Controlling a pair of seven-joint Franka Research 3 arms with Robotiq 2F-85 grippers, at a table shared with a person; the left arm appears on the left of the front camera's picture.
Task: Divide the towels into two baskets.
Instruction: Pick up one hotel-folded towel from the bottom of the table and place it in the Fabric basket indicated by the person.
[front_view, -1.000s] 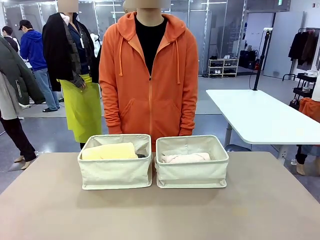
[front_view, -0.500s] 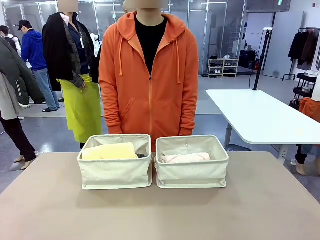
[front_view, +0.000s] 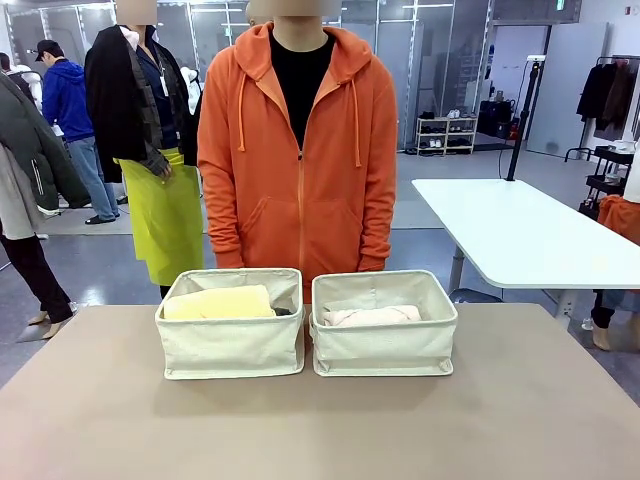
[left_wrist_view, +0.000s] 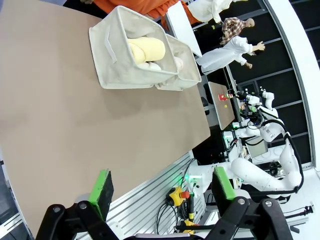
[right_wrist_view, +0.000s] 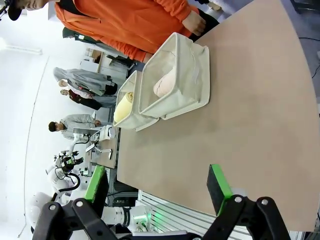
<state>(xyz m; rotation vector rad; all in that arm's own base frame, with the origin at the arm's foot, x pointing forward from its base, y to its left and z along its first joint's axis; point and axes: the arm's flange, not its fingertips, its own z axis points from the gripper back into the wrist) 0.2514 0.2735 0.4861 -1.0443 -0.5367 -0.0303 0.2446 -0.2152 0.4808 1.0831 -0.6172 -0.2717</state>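
Step in hand: we are judging the sorting as finished or close to it, since no towel is lying loose on the table (front_view: 320, 430).
Left basket (front_view: 230, 345): it is sitting mid-table on our left, holding the pale yellow towel (front_view: 220, 302); a dark sliver is peeking out beside that roll, possibly another towel, though we cannot tell.
Right basket (front_view: 384, 345): it is standing just beside the first, holding the pale pink-beige towel (front_view: 371, 315).
Other towels: we are not making out a white or a clearly grey roll; they may be lying lower in the baskets.
Left claw (left_wrist_view: 160, 190): it is hanging wide open and empty, over the near table edge, well apart from the baskets.
Right claw (right_wrist_view: 157, 187): it is likewise gaping open, gripping nothing, back from the baskets.
Person (front_view: 298, 140): standing at the far side in an orange hoodie, hands down behind the baskets.
Next move: we are thinking it calls only for checking that each basket holds two rolls.
Writing: we are reading no brand, label or print on baskets or towels.
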